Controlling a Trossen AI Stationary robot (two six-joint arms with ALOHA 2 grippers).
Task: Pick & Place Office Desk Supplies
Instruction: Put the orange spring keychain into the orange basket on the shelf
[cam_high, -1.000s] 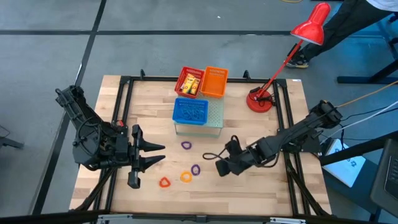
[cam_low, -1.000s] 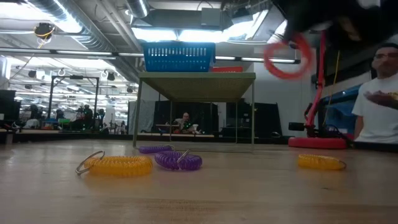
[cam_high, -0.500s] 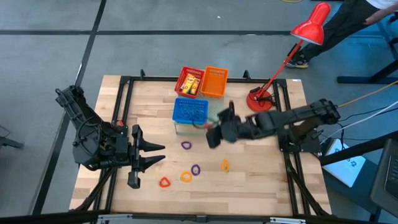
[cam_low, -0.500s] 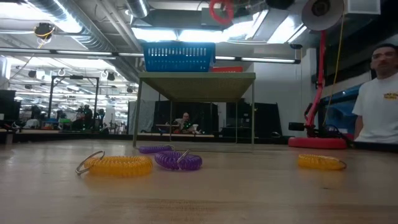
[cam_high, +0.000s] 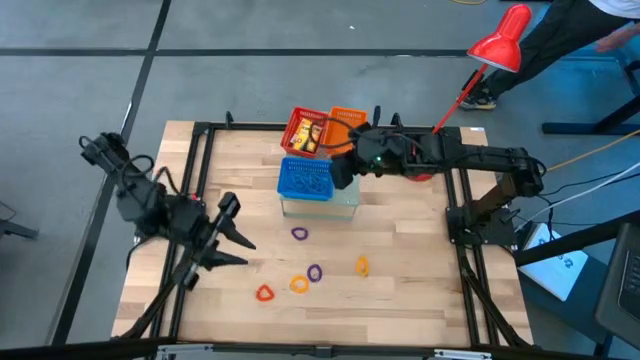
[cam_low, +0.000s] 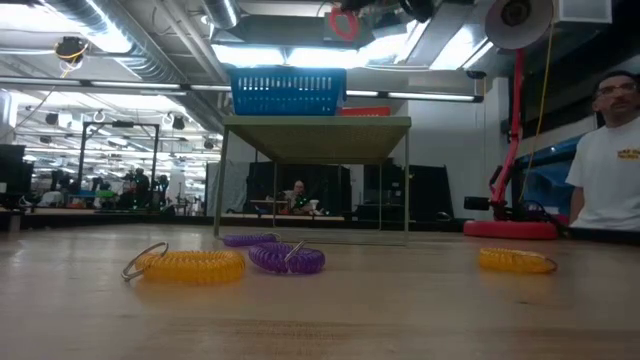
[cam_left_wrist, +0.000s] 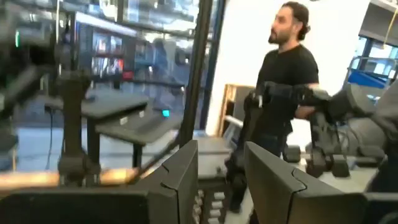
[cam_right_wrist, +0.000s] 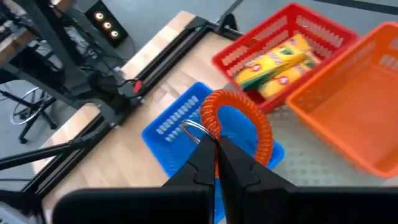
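The red loop (cam_right_wrist: 239, 121), pinched in the right gripper (cam_right_wrist: 216, 151), has been carried up from the counter (cam_high: 420, 270) to above the blue basket (cam_right_wrist: 171, 134); release is likely next. Left gripper (cam_high: 228, 232), jaws apart, has shifted.

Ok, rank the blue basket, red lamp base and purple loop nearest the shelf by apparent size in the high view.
1. blue basket
2. red lamp base, partly hidden by the right arm, so unsure
3. purple loop

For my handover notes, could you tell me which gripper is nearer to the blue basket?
The right gripper, shut on a red loop, hangs just beside the blue basket. The left gripper hovers well off toward the table's left side.
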